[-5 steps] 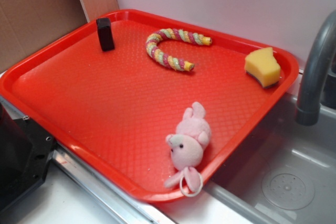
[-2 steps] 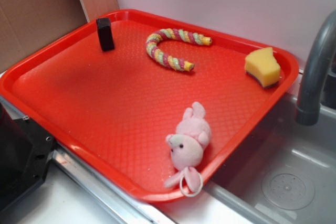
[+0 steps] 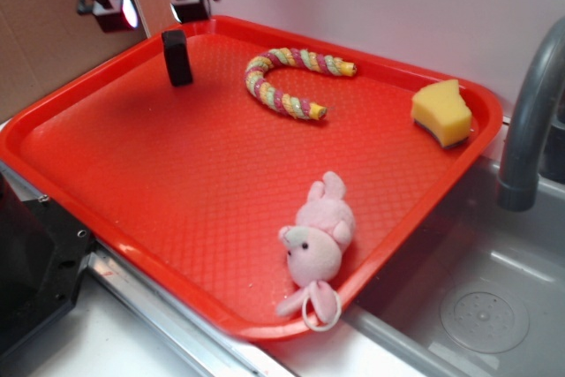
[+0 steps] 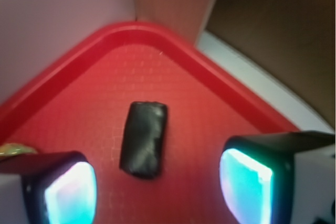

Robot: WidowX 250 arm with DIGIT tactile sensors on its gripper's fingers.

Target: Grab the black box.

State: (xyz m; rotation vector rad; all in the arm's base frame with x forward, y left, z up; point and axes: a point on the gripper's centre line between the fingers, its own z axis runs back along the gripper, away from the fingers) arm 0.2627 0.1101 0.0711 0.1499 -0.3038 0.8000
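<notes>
Approach stage only: gripper (image 4: pixel 157 187) above the box (image 3: pixel 177 56), jaws wide w/ nothing between them, no contact; descent, closing and lift all left. Box stands upright in tray (image 3: pixel 132 192) far-left corner. Count on tray: 1 box, 1 rope (image 3: pixel 287 79), 1 sponge (image 3: pixel 441 112), 1 plush (image 3: pixel 318 240).

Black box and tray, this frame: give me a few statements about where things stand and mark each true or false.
1. The black box stands upright near the red tray's far left corner. True.
2. The gripper is shut on the black box. False: its fingers are spread, with the box between and ahead of them, untouched.
3. The yellow sponge lies in the sink. False: it sits on the tray, at the right edge.
4. The pink plush toy lies near the tray's front edge. True.
</notes>
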